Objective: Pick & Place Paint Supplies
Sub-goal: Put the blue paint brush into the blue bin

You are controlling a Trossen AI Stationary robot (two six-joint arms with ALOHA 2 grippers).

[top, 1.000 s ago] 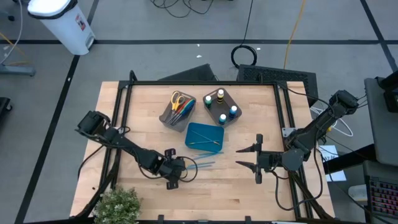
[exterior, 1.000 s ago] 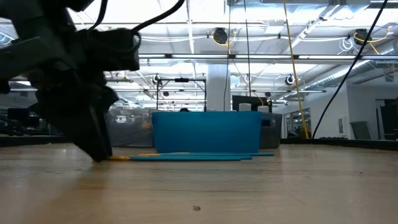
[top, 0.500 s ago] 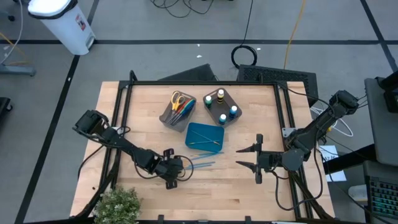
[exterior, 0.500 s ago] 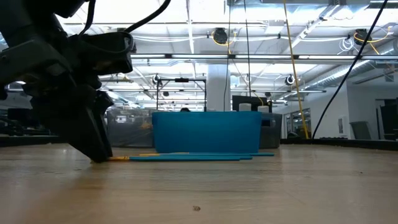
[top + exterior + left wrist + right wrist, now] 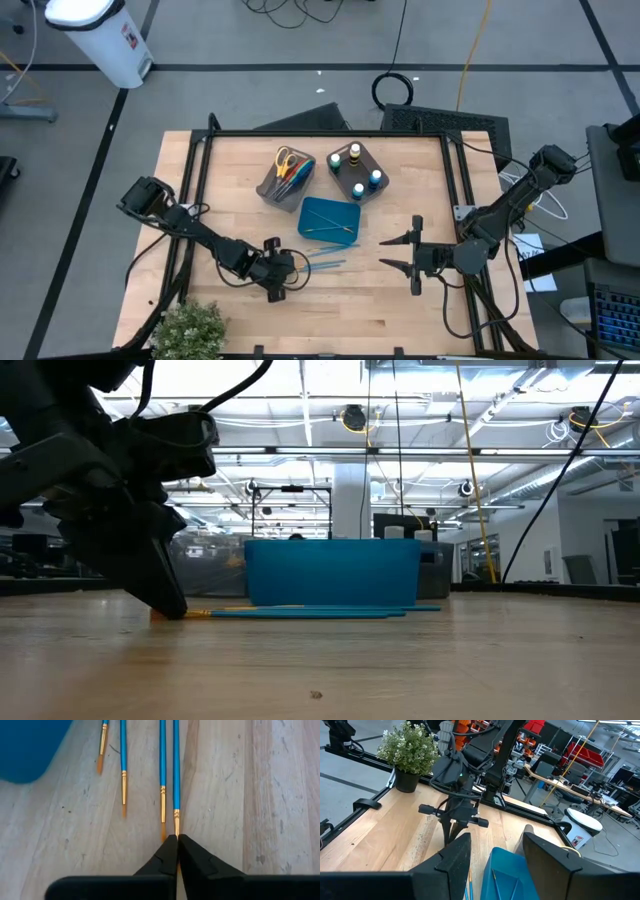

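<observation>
Several thin blue brushes with gold ferrules lie flat on the wood just near of the teal tray; in the low view they show as a blue line. My left gripper is down at the table at their bristle ends, shut on the tip of one brush. Scissors with yellow handles stand in one bin, and capped paint bottles stand in the other. My right gripper waits open to the tray's right, above the table. My left gripper pinches the orange bristle tip of the rightmost blue brush between its two fingertips. The fingers slant down from the table's left and lie along the brush. The brush lies flat on the table, handle pointing away toward the right.
A potted plant stands at the table's near left corner. The two grey-brown bins sit side by side behind the tray. Bare wood lies between the tray and my right gripper.
My left gripper drew back a little toward the table's left, then came back to the brush tips, staying low at the table. The brushes have kept their places.
</observation>
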